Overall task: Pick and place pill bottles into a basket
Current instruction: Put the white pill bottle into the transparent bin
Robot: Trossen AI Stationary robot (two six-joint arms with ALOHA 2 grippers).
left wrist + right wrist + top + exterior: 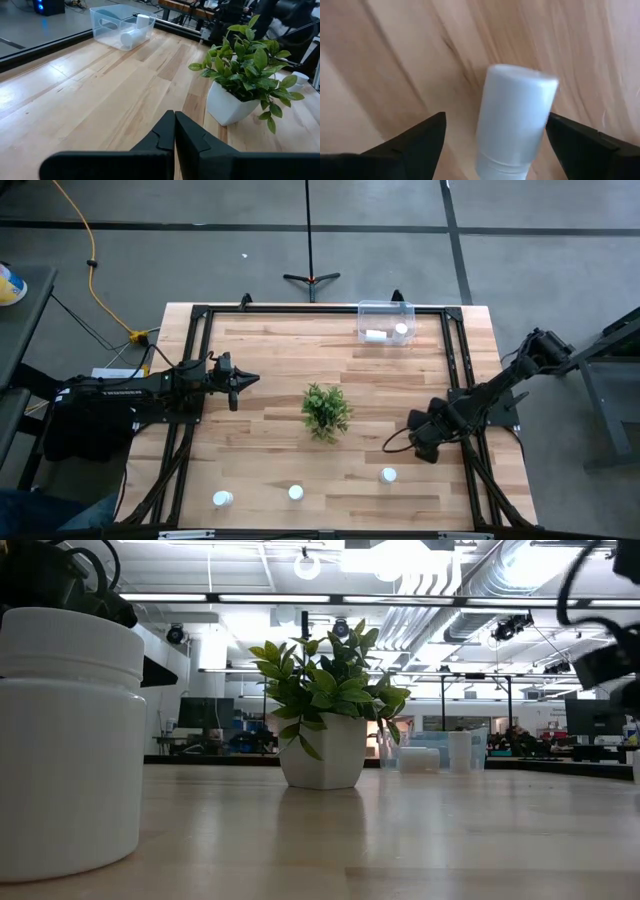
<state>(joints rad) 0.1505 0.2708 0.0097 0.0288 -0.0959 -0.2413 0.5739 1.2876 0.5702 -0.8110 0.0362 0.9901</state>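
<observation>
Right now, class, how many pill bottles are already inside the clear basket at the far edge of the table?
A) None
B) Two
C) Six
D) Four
B: the high view shows two white pill bottles inside the clear basket, while three others stand along the near edge of the table.

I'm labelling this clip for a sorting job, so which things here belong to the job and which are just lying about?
Belongs to the job:
- basket, holding two pill bottles
- three pill bottles on the table's near edge
- another bottle between the open right gripper fingers
- shut left gripper, waiting at the left side

Just there:
- potted plant
- tripod stand
</observation>
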